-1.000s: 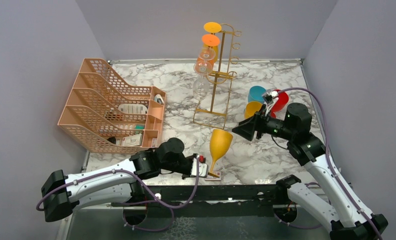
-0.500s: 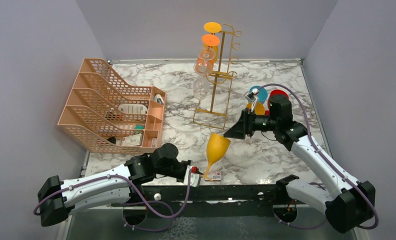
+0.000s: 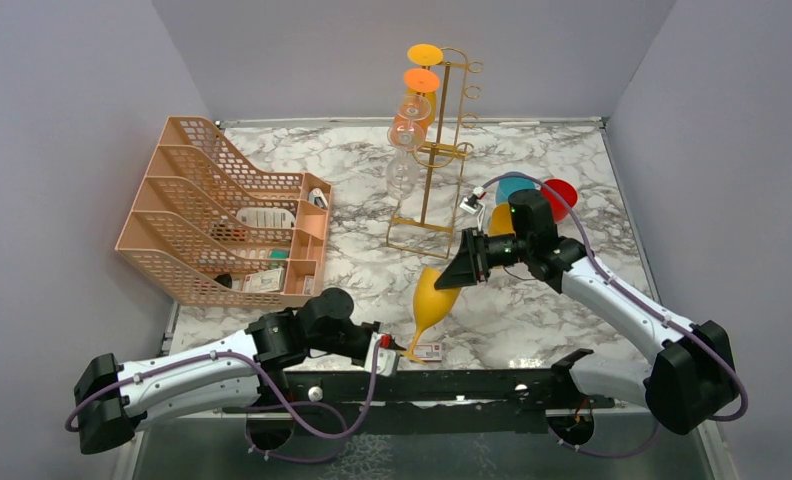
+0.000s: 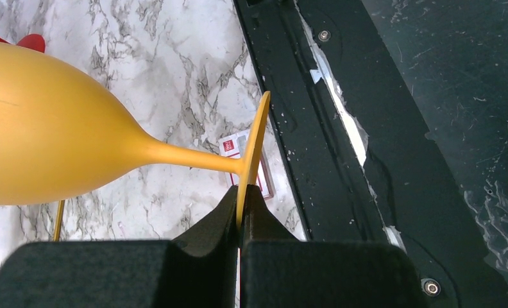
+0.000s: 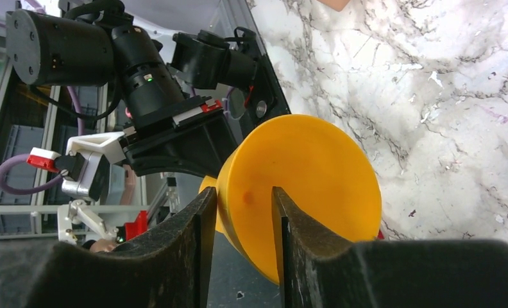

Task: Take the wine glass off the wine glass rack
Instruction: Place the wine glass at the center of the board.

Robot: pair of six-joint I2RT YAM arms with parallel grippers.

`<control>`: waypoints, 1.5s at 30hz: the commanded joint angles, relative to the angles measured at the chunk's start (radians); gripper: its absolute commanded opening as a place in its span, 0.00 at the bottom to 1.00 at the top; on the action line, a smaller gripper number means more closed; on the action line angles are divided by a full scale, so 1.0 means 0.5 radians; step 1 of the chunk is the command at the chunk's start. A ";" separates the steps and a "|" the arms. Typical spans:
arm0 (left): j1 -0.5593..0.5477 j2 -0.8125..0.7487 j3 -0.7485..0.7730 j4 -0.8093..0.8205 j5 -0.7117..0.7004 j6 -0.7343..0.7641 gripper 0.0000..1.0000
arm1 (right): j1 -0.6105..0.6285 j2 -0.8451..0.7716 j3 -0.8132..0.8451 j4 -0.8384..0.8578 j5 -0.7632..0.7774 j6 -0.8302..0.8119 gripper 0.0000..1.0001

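Observation:
A yellow wine glass (image 3: 437, 290) leans off the table near the front edge, away from the gold wine glass rack (image 3: 440, 150). My left gripper (image 3: 397, 345) is shut on the rim of its flat foot (image 4: 254, 147), with the bowl (image 4: 40, 141) pointing away. My right gripper (image 3: 450, 278) straddles the bowl's rim (image 5: 303, 186): one finger is inside the bowl and one outside, with a gap still showing, so it is open (image 5: 242, 192). Two clear glasses, an orange one and a yellow one (image 3: 409, 120) hang upside down on the rack.
A peach mesh organiser (image 3: 222, 215) fills the left side. Blue (image 3: 512, 185), red (image 3: 560, 195) and yellow (image 3: 502, 215) cups sit behind my right arm. A small card (image 3: 427, 350) lies by the black front rail (image 4: 341, 128).
My right arm has swung left and down to the yellow glass, and its jaws have narrowed around the rim. The left arm has tilted the glass further toward it.

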 commanded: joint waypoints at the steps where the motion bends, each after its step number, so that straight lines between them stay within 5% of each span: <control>1: 0.001 0.027 -0.012 0.009 -0.076 0.051 0.00 | 0.024 0.005 0.027 0.043 -0.176 -0.009 0.39; 7: 0.002 0.096 0.011 -0.071 -0.124 0.089 0.00 | 0.023 -0.008 0.021 -0.005 -0.205 -0.023 0.45; 20: 0.001 0.092 -0.002 -0.066 -0.204 0.058 0.06 | 0.025 -0.096 -0.030 -0.032 -0.146 -0.019 0.02; 34: 0.048 -0.096 -0.020 0.037 -0.028 -0.046 0.37 | 0.023 -0.244 0.004 -0.192 0.092 -0.096 0.01; 43: 0.068 -0.215 -0.020 0.141 -0.291 -0.132 0.51 | 0.025 -0.410 0.055 -0.421 0.560 -0.186 0.01; 45: 0.071 -0.259 -0.030 0.169 -0.445 -0.169 0.61 | 0.025 -0.458 0.060 -0.475 0.748 -0.165 0.01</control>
